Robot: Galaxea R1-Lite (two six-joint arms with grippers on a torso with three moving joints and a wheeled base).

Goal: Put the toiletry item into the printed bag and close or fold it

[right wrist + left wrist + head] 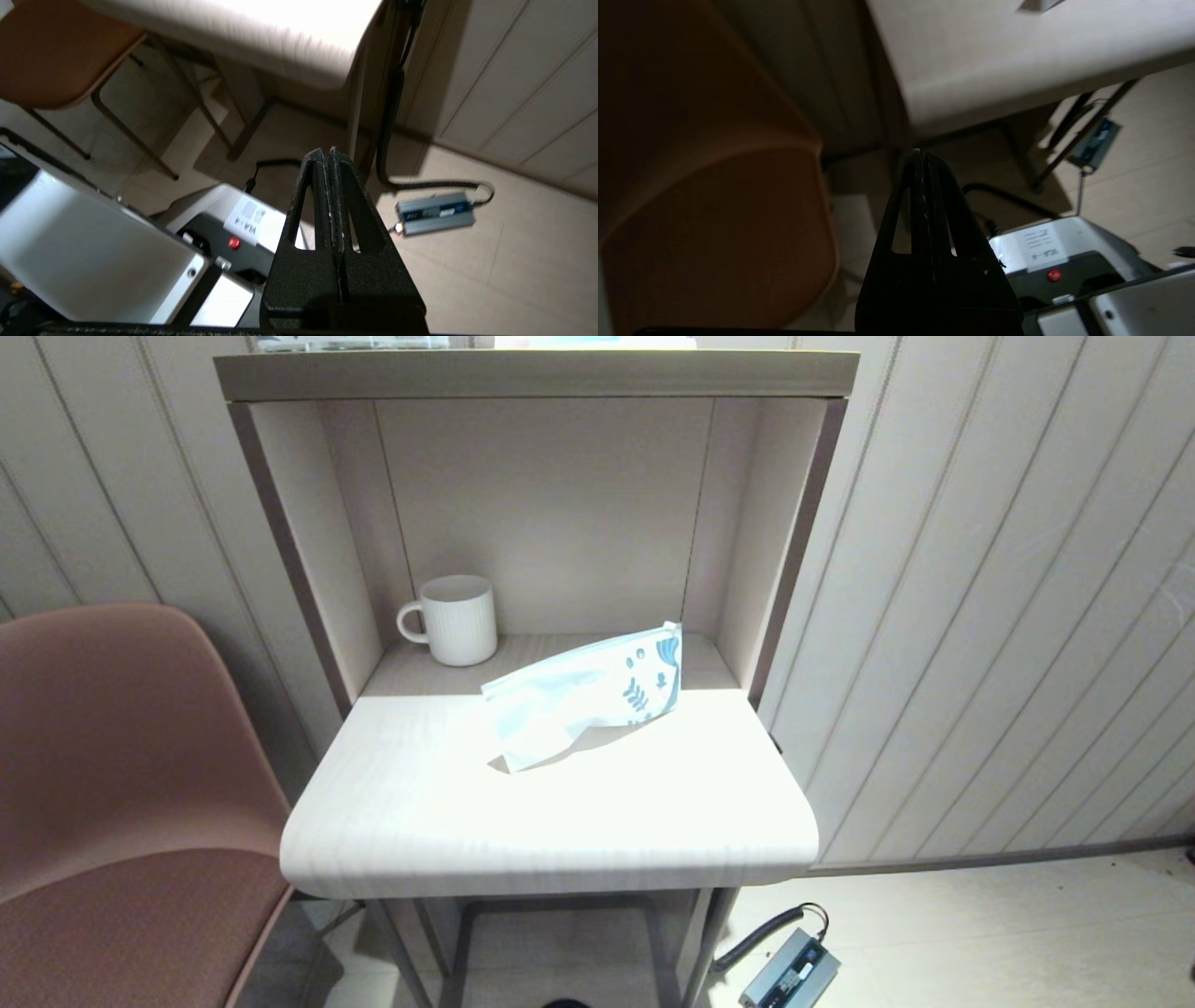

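Note:
The printed bag (583, 695) lies on the small table (551, 821), a white pouch with blue leaf prints at its right end, its left part crumpled and bulging. No white comb shows anywhere; it is hidden or out of view. Neither arm appears in the head view. My left gripper (920, 154) hangs low beside the table's left front corner, fingers pressed together on nothing. My right gripper (327, 153) hangs low below the table's right front corner, also shut and empty.
A white ribbed mug (456, 619) stands in the back left of the shelf alcove. A brown chair (121, 784) is at the left of the table. A grey power box (792, 975) with a cable lies on the floor at the right.

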